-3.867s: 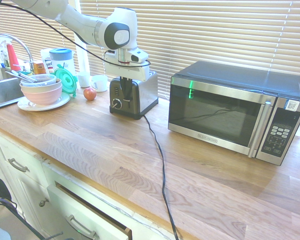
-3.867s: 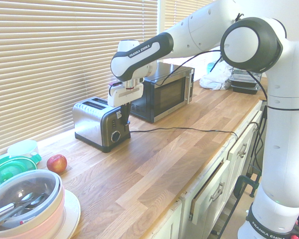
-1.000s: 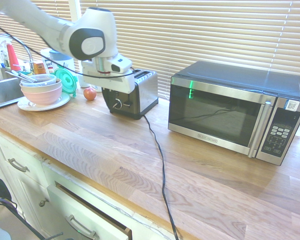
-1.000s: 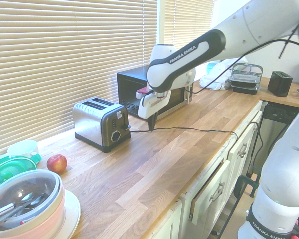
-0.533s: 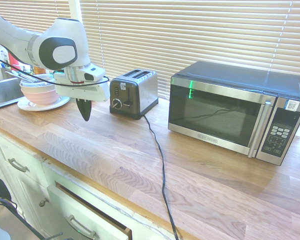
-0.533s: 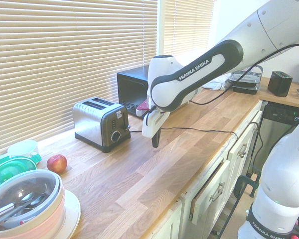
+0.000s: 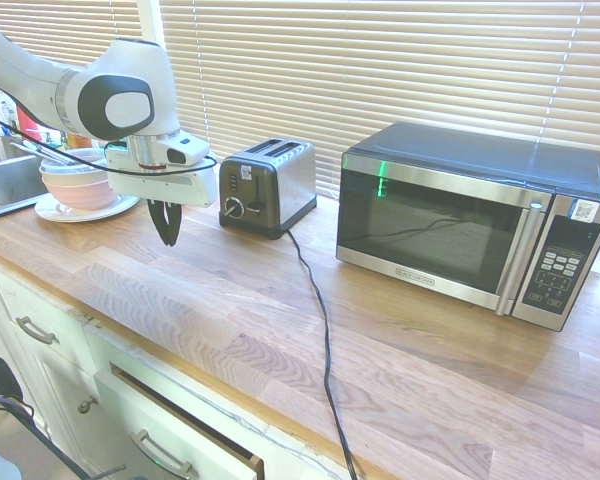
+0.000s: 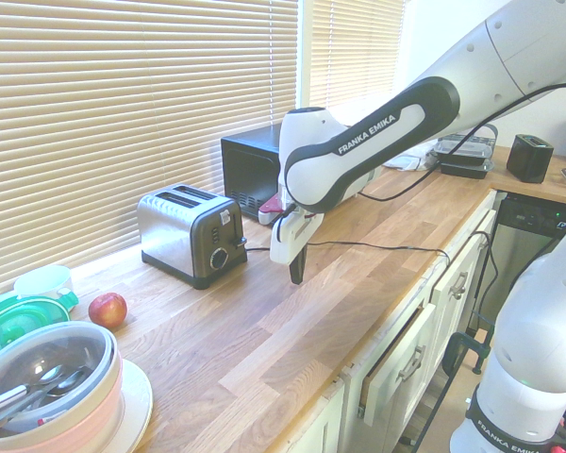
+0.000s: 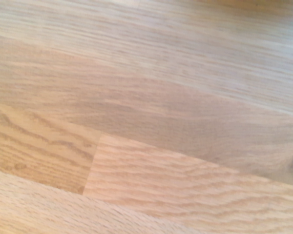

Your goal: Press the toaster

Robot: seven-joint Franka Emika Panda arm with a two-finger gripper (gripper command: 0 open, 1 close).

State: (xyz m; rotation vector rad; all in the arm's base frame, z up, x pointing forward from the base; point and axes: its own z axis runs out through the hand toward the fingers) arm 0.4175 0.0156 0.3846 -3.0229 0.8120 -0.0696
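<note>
A wooden desk point(image 7: 310, 300) runs below window blinds point(image 7: 380, 60), with pale drawers point(image 7: 170, 430) under its front edge.

In the first exterior view, the toaster point(image 7: 268, 188) stands upright on the desk, between the bowls point(image 7: 80, 185) and the microwave point(image 7: 460, 220). Its dark front, with a round knob point(image 7: 234, 207), points toward the picture's lower left; its long axis and two top slots run from there back toward the upper right. The visible long side is brushed steel, and a black cord point(image 7: 327, 345) trails from it over the desk. The gripper point(image 7: 168, 244) hangs to the picture's left of the toaster, apart from it, its dark fingers pressed together at the tips, with nothing between them.

In the second exterior view, the toaster's front points to the picture's lower right, toward the desk's front edge, and its long axis runs back to the upper left, toward the blinds. The steel side looks shiny above a black base; a small label sits high on the front. An apple point(image 8: 108, 310) lies near the bowls.

In the wrist view, only blurred wood grain shows clearly, plus a dark brownish patch at one edge, too blurred to name.
</note>
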